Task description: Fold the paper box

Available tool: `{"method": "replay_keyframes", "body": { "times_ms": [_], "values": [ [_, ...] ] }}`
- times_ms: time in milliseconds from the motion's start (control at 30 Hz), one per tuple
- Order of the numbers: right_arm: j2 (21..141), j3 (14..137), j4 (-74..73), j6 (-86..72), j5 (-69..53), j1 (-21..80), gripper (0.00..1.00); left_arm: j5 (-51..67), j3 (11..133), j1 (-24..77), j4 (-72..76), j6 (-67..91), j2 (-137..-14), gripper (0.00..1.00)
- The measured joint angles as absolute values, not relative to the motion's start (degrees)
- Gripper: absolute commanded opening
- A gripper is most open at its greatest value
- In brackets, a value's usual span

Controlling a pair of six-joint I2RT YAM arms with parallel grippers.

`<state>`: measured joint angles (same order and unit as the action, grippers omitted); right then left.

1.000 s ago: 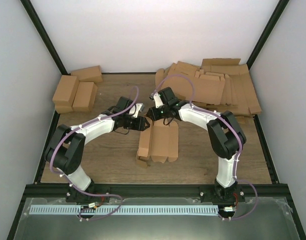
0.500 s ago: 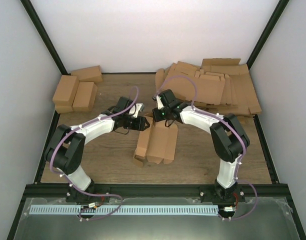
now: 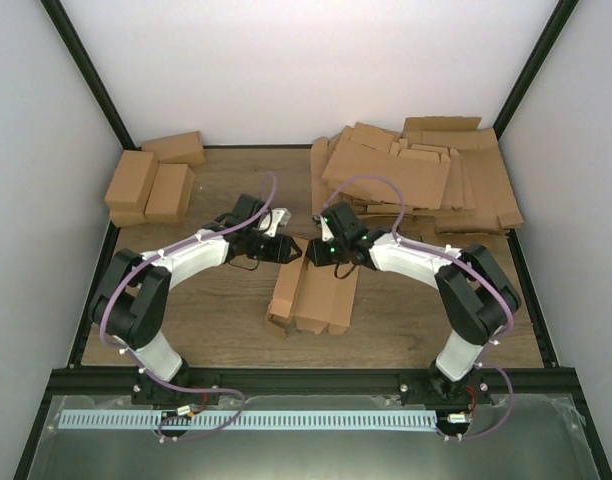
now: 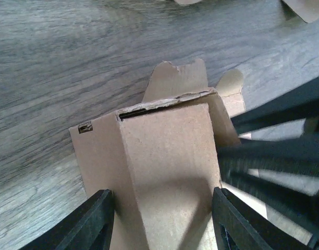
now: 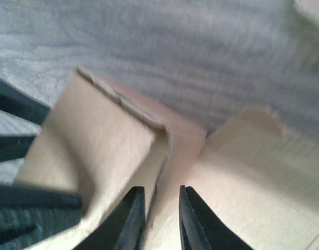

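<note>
The brown paper box (image 3: 311,295) lies partly folded on the wooden table's middle, its flaps toward the near side. My left gripper (image 3: 286,250) is at its far left end. In the left wrist view its fingers (image 4: 91,224) press both sides of the box's raised tube section (image 4: 164,151). My right gripper (image 3: 323,255) meets the box's far end from the right. In the right wrist view it (image 5: 162,219) is nearly closed, pinching a thin upright wall of the box (image 5: 97,140).
A heap of flat cardboard blanks (image 3: 426,175) fills the back right. Three finished boxes (image 3: 151,185) sit at the back left. Black frame posts and white walls bound the table (image 3: 206,320).
My right gripper has moved nearer and slightly right with the box's panel. The left gripper has hardly moved.
</note>
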<state>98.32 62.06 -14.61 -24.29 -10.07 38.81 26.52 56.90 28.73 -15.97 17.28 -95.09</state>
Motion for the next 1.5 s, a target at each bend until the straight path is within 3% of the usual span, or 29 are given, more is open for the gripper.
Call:
{"method": "replay_keyframes", "body": {
  "times_ms": [167,233,633,700,767,800,933,1000,1167,1300,1500],
  "values": [
    [94.8,54.8,-11.7,-25.4,-14.1,39.4,0.51,28.9,56.9,28.8,-16.4,16.0,-95.5,0.54],
    [93.9,53.5,-10.5,-23.9,-16.2,38.7,0.57,29.3,57.0,28.7,-16.6,15.6,-96.0,0.54],
    [82.7,43.8,2.2,-11.1,-39.6,25.0,0.64,30.1,57.8,28.5,-17.2,14.5,-96.7,0.54],
    [78.9,40.1,8.4,-10.7,-40.2,24.0,0.73,30.1,58.1,28.5,-17.5,14.4,-96.8,0.54],
    [74.1,35.5,16.4,-10.3,-39.8,23.7,0.96,30.2,58.4,28.5,-17.7,14.3,-97.1,0.54],
    [72.5,34.0,19.2,-10.4,-39.6,23.7,0.99,30.3,58.5,28.5,-17.8,14.3,-97.1,0.54],
    [69.8,31.1,29.7,-7.5,-38.7,23.7,0.91,30.4,58.8,28.5,-18.3,14.0,-97.2,0.54],
    [73.4,35.2,27.8,-5.5,-38.5,23.7,0.84,30.6,58.8,28.5,-18.6,13.8,-97.2,0.54],
    [83.1,43.1,24.9,-3.4,-36.8,22.9,0.80,31.3,59.2,28.5,-18.8,13.5,-97.4,0.55],
    [82.9,32.3,31.6,-3.4,-37.1,22.2,0.58,31.9,59.5,28.5,-18.7,13.5,-97.9,0.55],
    [89.8,30.1,37.1,-3.7,-38.1,22.2,0.58,32.8,60.1,28.5,-18.8,13.3,-98.5,0.55]
  ]
}}
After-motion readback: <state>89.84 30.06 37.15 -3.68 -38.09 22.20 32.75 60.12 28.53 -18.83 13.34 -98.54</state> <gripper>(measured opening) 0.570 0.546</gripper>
